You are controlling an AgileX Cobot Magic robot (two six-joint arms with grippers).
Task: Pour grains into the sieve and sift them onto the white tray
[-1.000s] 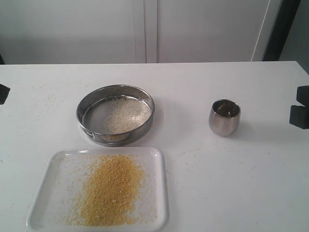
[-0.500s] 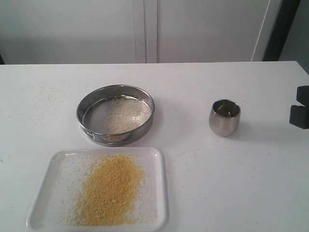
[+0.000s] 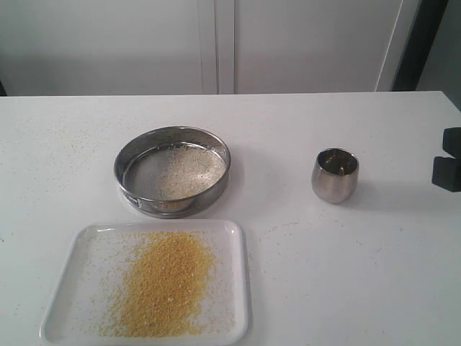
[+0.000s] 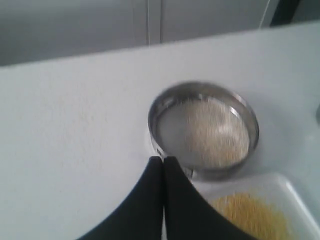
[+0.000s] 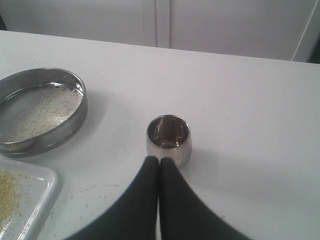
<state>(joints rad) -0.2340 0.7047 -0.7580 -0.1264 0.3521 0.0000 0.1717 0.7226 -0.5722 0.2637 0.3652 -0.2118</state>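
The sieve (image 3: 140, 173) stands on the table behind the white tray (image 3: 86, 252). Pale whitish grains (image 3: 189, 171) lie on its mesh. A heap of fine yellow grains (image 3: 162, 285) covers the middle of the tray. In the left wrist view my left gripper (image 4: 163, 159) is shut and empty, its tips just short of the sieve (image 4: 170, 130) and beside the tray (image 4: 287, 187). My right gripper (image 5: 159, 160) is shut and empty too, high above the table, well to the right of the steel cup (image 5: 168, 140). The sieve (image 5: 65, 135) and a tray corner (image 5: 47, 180) also show there.
The small rounded steel cup (image 3: 335, 175) stands upright to the right of the sieve. Stray grains are scattered over the white table (image 3: 288, 274). A black part of the right arm (image 3: 448, 173) shows at the right edge. A white wall closes the back.
A dark bit of the left arm at the exterior view's left edge has drawn out of sight. Sieve, tray, cup and right arm have not moved.
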